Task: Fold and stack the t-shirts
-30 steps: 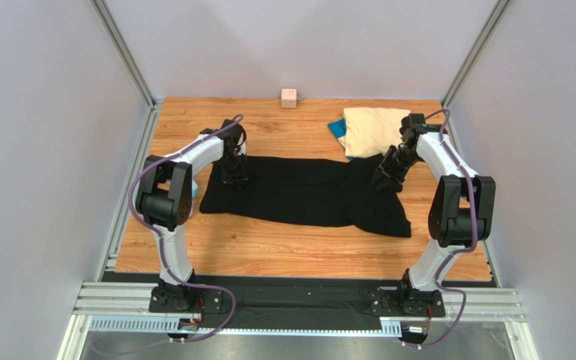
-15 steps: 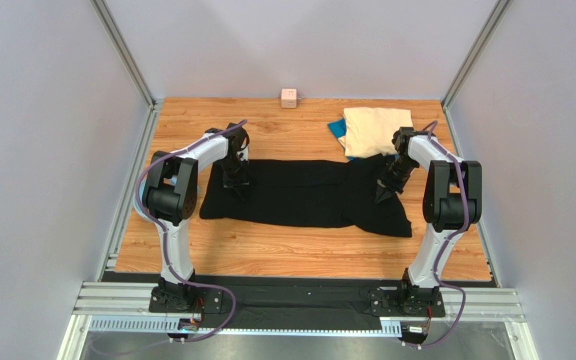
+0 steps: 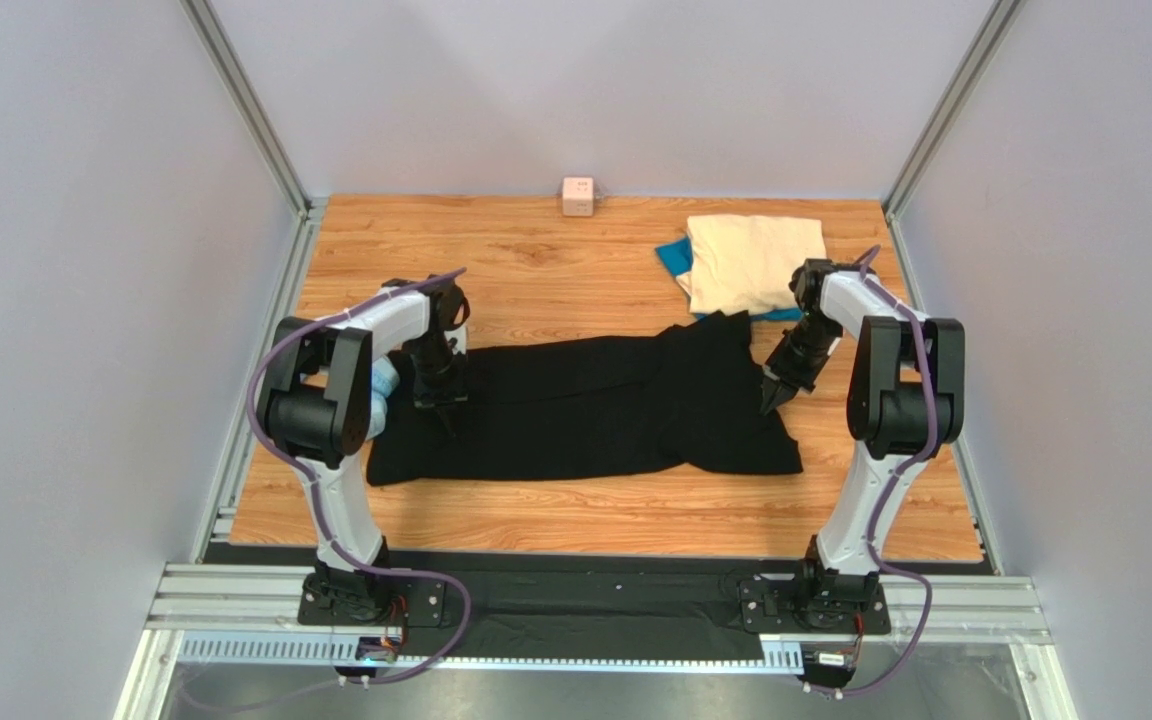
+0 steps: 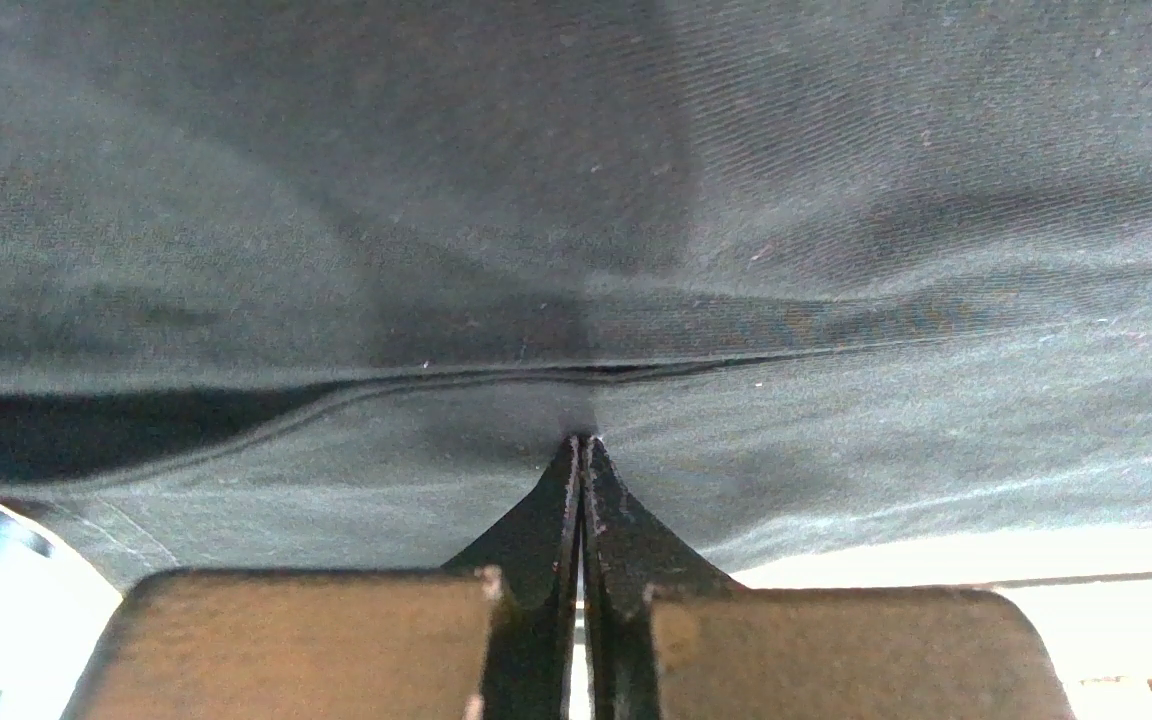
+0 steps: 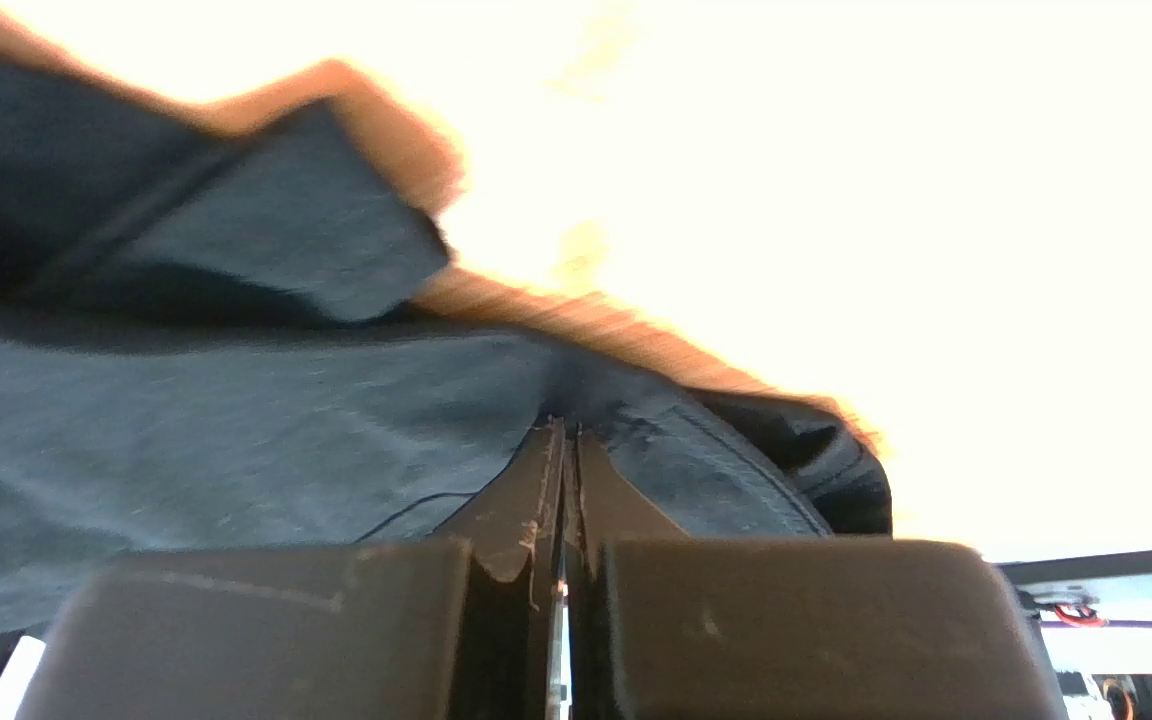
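We find no readable text, label, brand, number or sign in any view. The pink cube [image 3: 579, 195] at the far edge of the table [image 3: 537, 510] is too small for us to tell any marking on it. The black t-shirt [image 3: 582, 408], mid-table, shows only plain cloth up close.

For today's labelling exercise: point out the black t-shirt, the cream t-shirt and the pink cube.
black t-shirt [image 3: 582, 408]: top external view, middle of its spread body.
cream t-shirt [image 3: 752, 258]: top external view, centre of its folded top.
pink cube [image 3: 578, 195]: top external view, its upper face.
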